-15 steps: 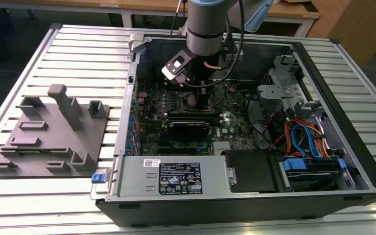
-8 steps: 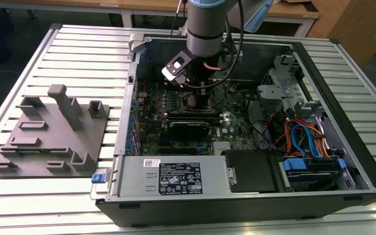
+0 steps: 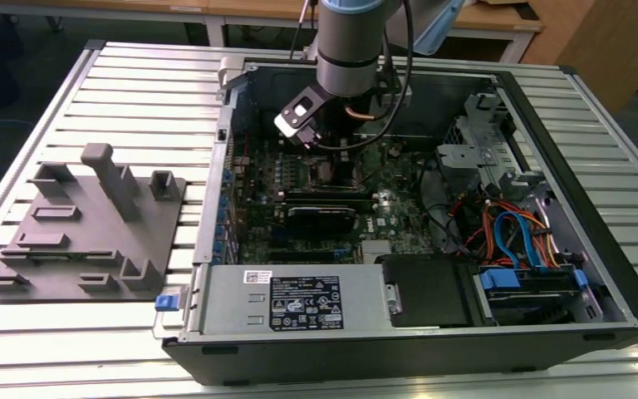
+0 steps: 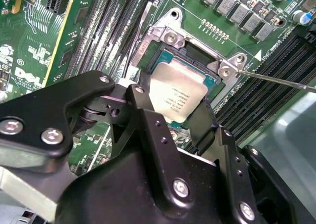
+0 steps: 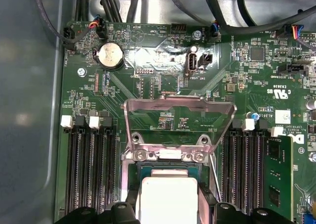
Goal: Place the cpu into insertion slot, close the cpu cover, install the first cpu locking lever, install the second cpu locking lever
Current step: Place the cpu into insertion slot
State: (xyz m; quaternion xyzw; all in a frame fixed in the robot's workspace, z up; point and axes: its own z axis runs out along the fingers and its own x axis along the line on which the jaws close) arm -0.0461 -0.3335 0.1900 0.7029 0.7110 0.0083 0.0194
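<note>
The cpu lies flat with its silvery printed top facing up, directly over the insertion slot, its edges square with the slot's rim. Being slightly oblong, it has its long axis along the edges the fingers hold. Whether it is fully seated cannot be told. The hand is clamped on it, one black finger against each of two opposite edges. The cpu cover stands open, tilted back from its hinge at the slot's edge, with the board showing through its window. A thin locking lever juts out beside the slot. Long black memory slots flank it on both sides of the green motherboard. In the exterior view the arm reaches down into an open computer case on a slatted worktop, with a grey fixture on the exterior view's left
</note>
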